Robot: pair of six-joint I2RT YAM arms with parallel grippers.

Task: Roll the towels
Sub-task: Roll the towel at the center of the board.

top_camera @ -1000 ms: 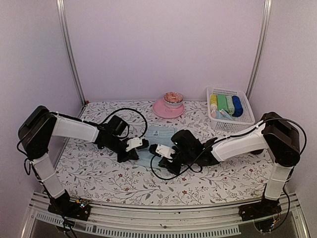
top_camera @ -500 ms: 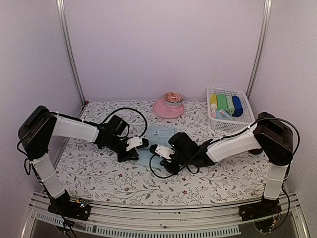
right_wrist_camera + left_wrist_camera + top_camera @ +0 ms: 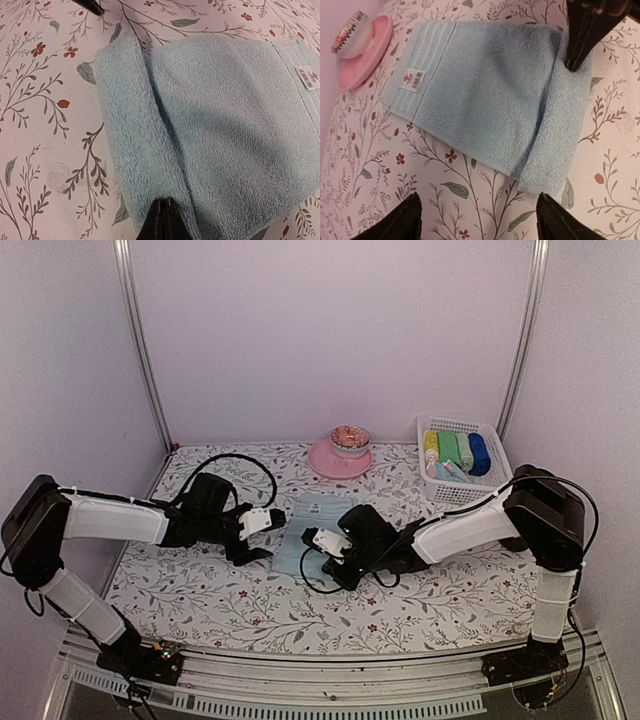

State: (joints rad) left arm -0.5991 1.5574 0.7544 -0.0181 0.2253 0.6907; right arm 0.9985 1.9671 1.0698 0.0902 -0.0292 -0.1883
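A pale blue towel (image 3: 308, 522) lies flat at centre frame, its lower edge folded over once. The right gripper (image 3: 324, 550), fingers together, seems to press on that fold. The left gripper (image 3: 260, 540), fingers apart, hovers just left of it.

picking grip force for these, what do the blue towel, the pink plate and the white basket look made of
Towel: soft terry cloth, likely cotton; looped, fuzzy matte pile, flat woven band near the label.
Pink plate: glazed ceramic or hard plastic, cannot tell; smooth, slight sheen.
Basket: probably white moulded plastic; regular lattice walls.
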